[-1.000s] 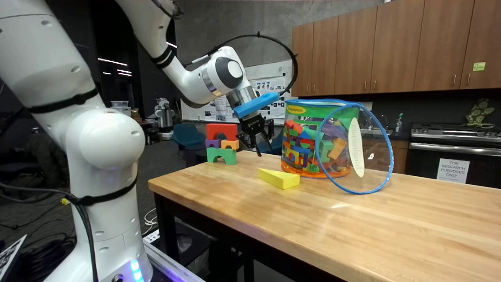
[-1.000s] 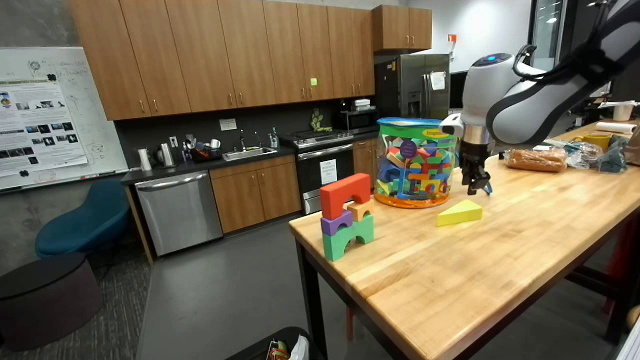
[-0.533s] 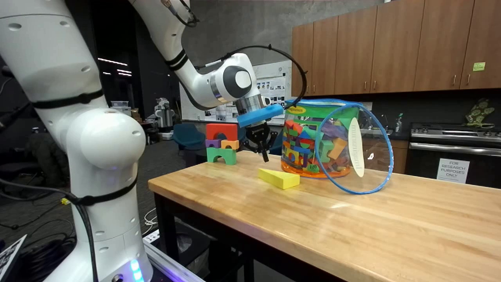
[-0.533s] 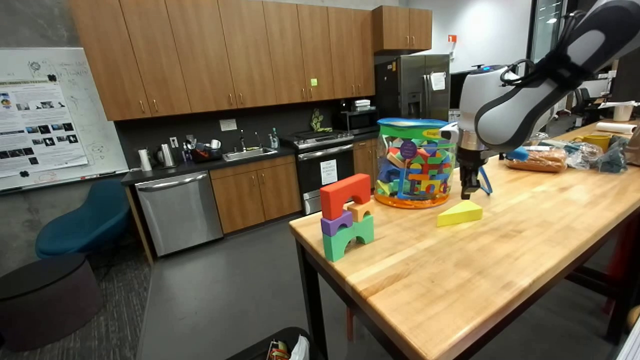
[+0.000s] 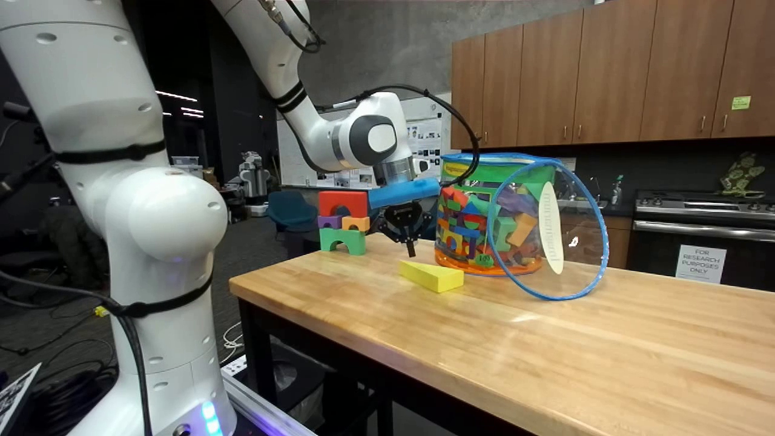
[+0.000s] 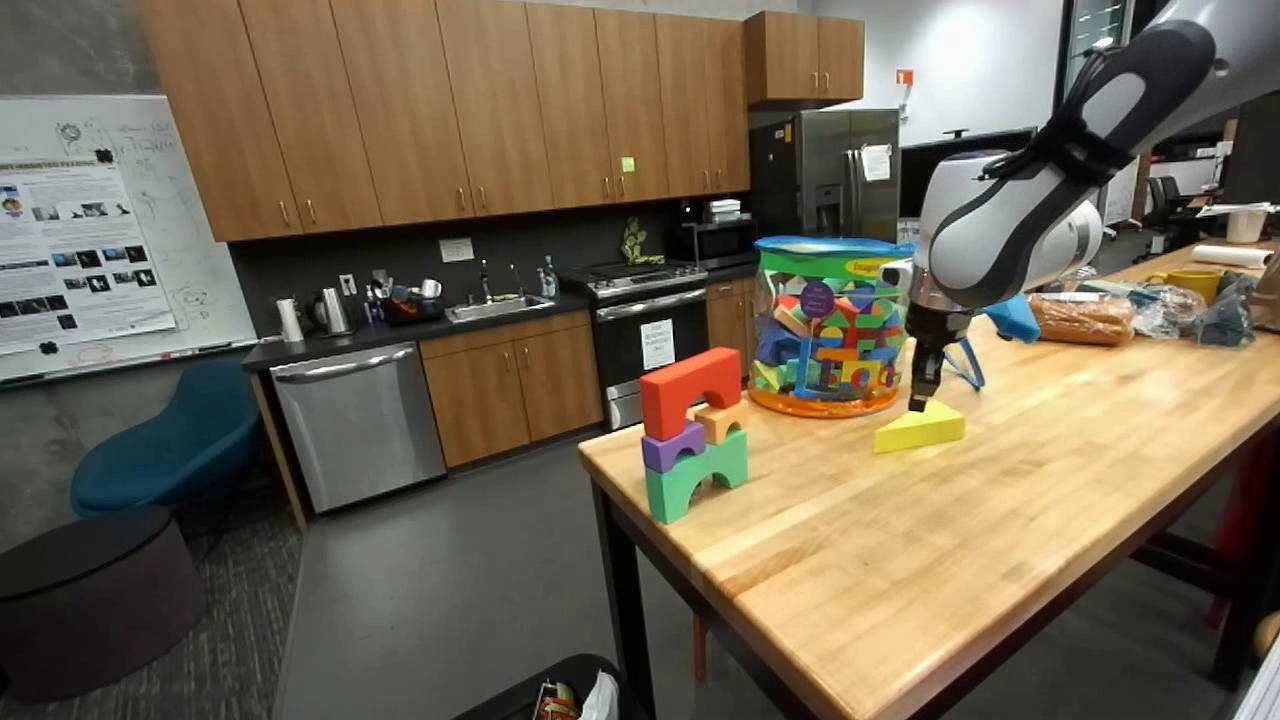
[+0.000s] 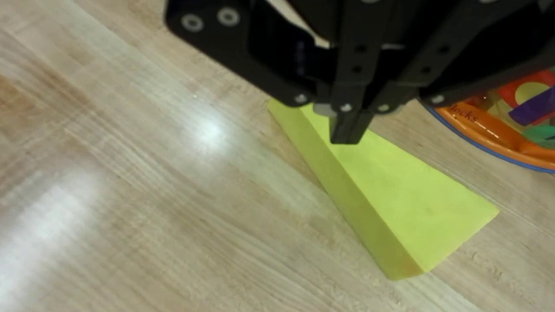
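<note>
In exterior view: black two-finger gripper (image 5: 411, 251), jaws together, above yellow triangular wedge block (image 5: 432, 277); block lies flat on pale wooden table (image 5: 514, 345). To right, clear plastic drum (image 5: 463, 266) of coloured blocks (image 5: 470, 221), its round blue-rimmed clear lid (image 5: 550, 229) tilted down to table.

In exterior view: red, purple, orange and green arch blocks (image 6: 688, 438) stacked left of block; plastic-wrapped brown loaf (image 6: 1085, 320) far right.

Wrist view: jaws over block's narrow end; contact unclear.

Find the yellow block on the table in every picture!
In an exterior view: yellow block, just right of centre, below middle.
In an exterior view: yellow block, right half, below middle.
Wrist view: yellow block, right of centre, partly behind the claw.
Shared landmark: the block tub.
</note>
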Motion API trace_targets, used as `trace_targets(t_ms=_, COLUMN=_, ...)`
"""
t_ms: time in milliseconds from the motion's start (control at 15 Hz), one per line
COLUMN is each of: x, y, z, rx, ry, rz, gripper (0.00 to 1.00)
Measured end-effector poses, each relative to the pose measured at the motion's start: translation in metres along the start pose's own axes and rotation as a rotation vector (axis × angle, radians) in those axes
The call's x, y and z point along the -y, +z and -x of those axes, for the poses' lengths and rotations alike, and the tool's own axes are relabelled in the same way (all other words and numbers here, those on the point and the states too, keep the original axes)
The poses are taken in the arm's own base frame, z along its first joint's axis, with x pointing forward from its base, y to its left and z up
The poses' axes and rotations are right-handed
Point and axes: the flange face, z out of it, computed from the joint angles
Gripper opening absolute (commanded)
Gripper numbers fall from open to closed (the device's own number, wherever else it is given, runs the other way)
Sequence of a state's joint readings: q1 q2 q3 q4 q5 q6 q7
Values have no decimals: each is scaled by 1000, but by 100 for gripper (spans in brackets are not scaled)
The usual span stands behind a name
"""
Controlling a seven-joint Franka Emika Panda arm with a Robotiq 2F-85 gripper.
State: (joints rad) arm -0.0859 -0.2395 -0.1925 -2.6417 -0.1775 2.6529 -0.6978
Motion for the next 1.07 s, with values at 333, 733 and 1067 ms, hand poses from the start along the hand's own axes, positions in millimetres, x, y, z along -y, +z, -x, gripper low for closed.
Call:
trace_targets(t_ms=333, x=-7, y=12, z=-11, rx=-29, ry=31, rz=2, gripper=0)
trace_targets(t_ms=733, x=-12, y=31, z=-17, rx=-16, ry=30, rz=3, gripper=0)
trace_targets(t_ms=1067, x=-15, y=32, z=-23, rx=-22, ry=23, rz=11, gripper=0)
